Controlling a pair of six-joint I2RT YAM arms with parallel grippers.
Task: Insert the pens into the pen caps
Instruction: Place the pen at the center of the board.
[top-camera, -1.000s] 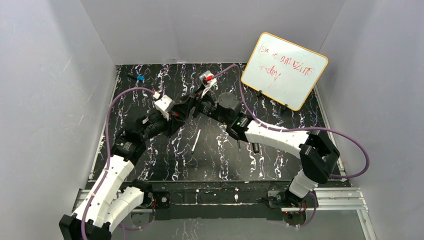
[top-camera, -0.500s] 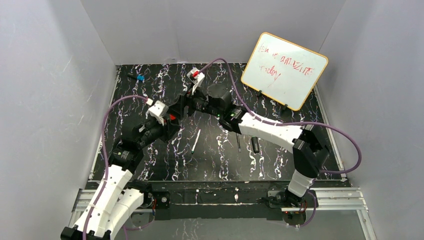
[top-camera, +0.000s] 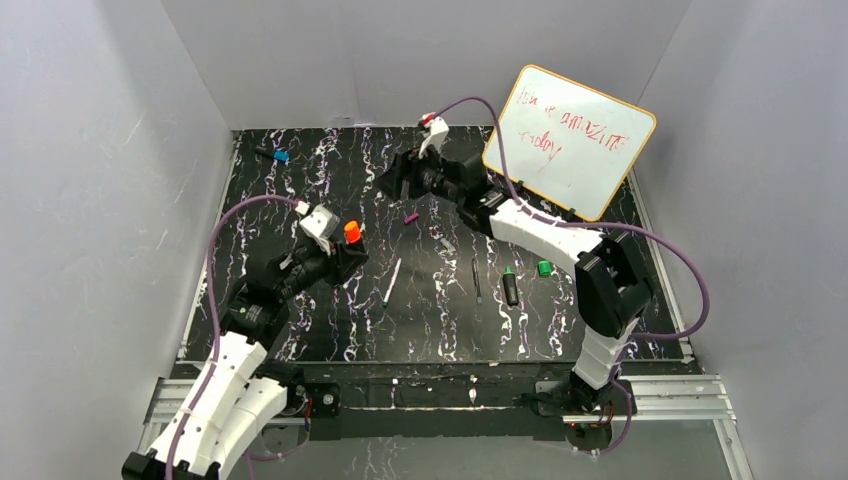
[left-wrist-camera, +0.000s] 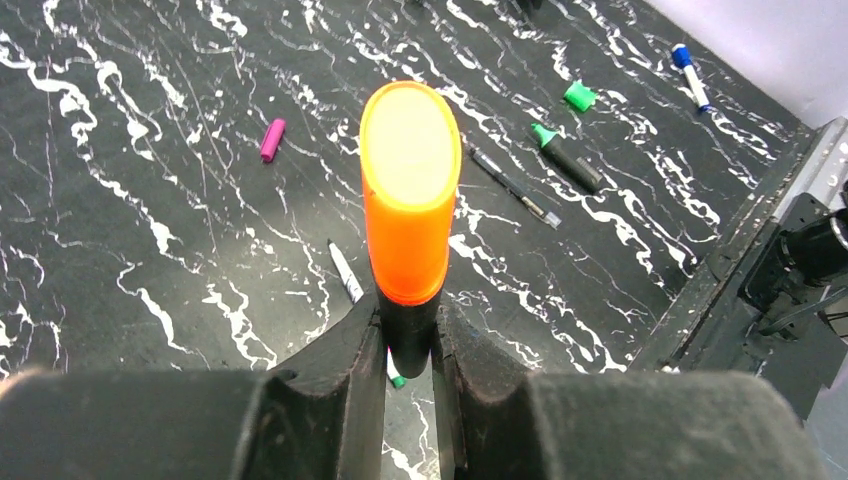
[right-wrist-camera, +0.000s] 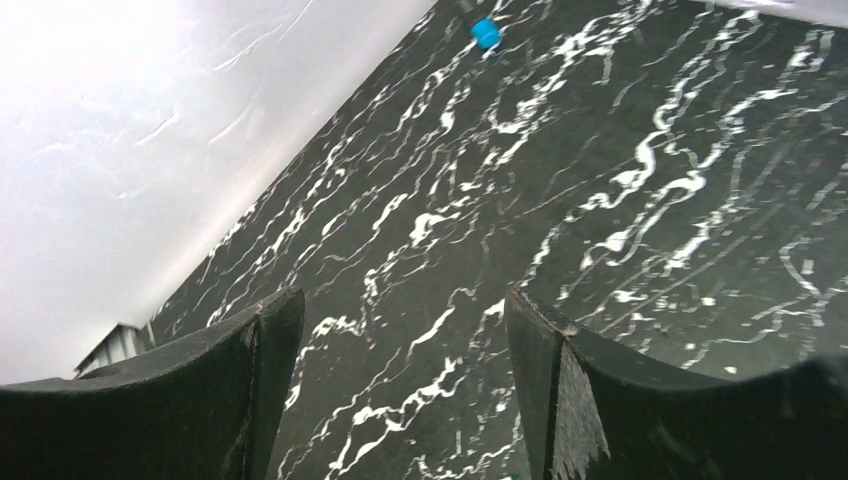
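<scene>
My left gripper (top-camera: 343, 252) is shut on a thick black marker (left-wrist-camera: 410, 345) that wears an orange cap (top-camera: 351, 232), also seen in the left wrist view (left-wrist-camera: 410, 190); it holds the marker upright above the mat. My right gripper (top-camera: 392, 183) is open and empty over the back of the mat, its jaws wide apart (right-wrist-camera: 400, 330). On the mat lie a purple cap (top-camera: 410, 217), a white slim pen (top-camera: 391, 282), a dark slim pen (top-camera: 476, 280), a black marker with a green tip (top-camera: 510, 287) and a green cap (top-camera: 544, 268).
A whiteboard (top-camera: 568, 140) leans at the back right. A blue cap (top-camera: 279, 156) lies at the back left and shows in the right wrist view (right-wrist-camera: 486, 33). A blue-capped slim pen (left-wrist-camera: 690, 75) lies near the mat's edge. Grey walls enclose the mat.
My right gripper has drawn away from the left gripper toward the back. The left gripper has pulled back slightly with the orange-capped marker. The purple cap is now uncovered.
</scene>
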